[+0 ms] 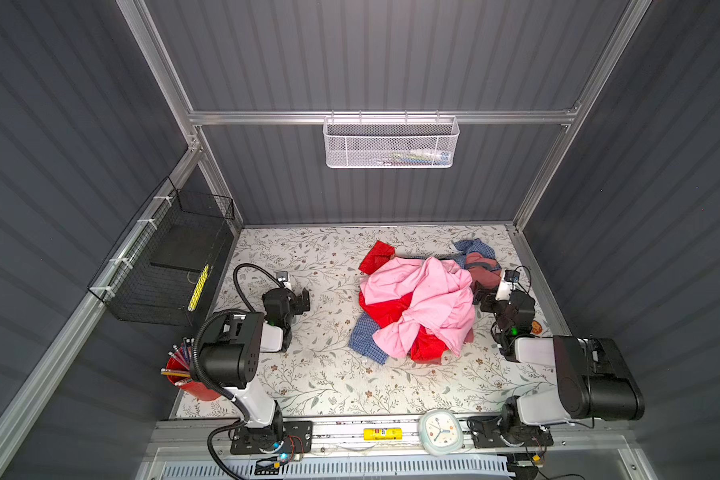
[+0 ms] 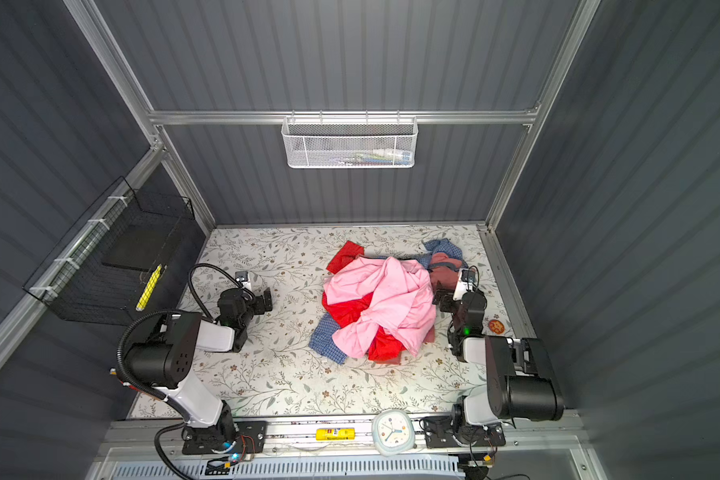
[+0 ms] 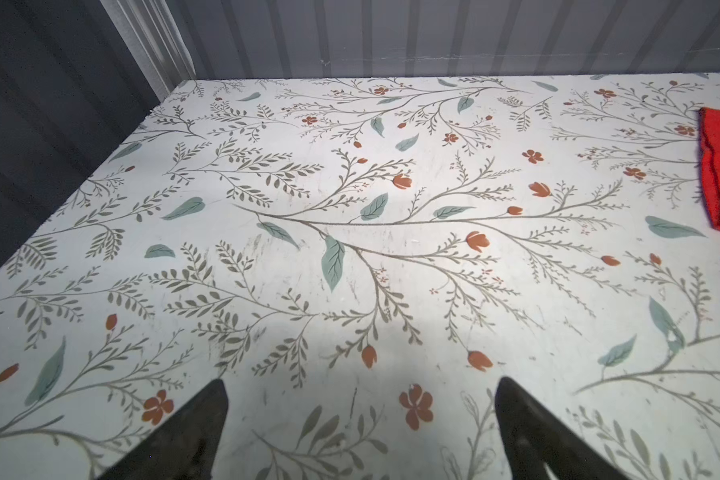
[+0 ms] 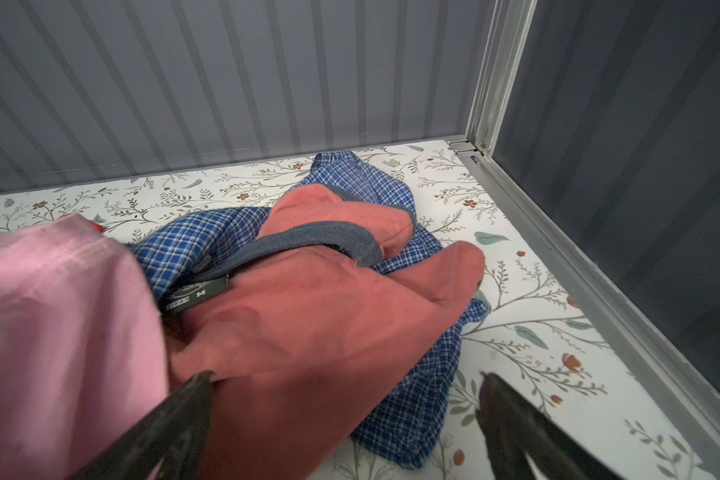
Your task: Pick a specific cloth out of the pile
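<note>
Both arms are at the table (image 1: 308,374), and neither holds anything. The left gripper (image 3: 361,387) has its jaws spread wide over bare floral surface, well apart from the pile (image 1: 416,307). The right gripper (image 4: 346,378) is also open. It sits at the far right edge of the pile, low over the dusty-rose cloth (image 4: 308,324). The target cloth (image 1: 381,309), bright red, lies mostly under the pink garment (image 1: 433,291). In both top views it shows in three places: a corner at the far left of the heap, a patch on the left flank, and a fold at the near edge. The left wrist view catches only the far corner. The blue checked garment (image 1: 362,340) lies beneath and beside it.

Risks, as judged:
1. If the right jaws close where they are, they take the dusty-rose cloth, which is close in hue but the wrong item.
2. A pull on any exposed red part probably drags the pink garment along, since it lies across the red. The pick would then not come away clean.
3. The red fabric looks thin and slick, so a shallow pinch on a corner may slip out.
4. A deep pinch on the left flank may also catch the checked layer.

The exposed far corner looks like the safest grasp, and the left arm is nearer to it.
</note>
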Tool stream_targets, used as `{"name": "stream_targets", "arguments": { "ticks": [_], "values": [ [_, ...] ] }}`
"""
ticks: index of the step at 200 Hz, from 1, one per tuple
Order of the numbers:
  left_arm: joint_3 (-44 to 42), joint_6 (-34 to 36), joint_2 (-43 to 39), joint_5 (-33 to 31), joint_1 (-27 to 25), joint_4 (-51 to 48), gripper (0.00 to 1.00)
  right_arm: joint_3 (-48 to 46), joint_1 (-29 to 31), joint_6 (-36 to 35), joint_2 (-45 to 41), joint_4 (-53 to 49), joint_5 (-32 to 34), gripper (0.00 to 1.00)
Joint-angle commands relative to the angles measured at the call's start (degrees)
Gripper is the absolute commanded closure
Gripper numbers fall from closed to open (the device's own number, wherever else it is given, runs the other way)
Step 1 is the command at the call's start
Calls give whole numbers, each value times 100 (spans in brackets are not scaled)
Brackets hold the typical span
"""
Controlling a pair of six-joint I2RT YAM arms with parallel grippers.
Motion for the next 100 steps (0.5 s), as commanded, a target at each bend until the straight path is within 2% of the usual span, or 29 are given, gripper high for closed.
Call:
{"name": "stream_targets", "arguments": {
  "ticks": [1, 100],
  "values": [
    [70, 86, 64, 54, 21, 11, 0, 57, -6, 53, 6, 24, -57, 1],
    [79, 79, 64, 67, 21, -7, 0, 57, -6, 53, -1, 22, -66, 1]
  ]
}}
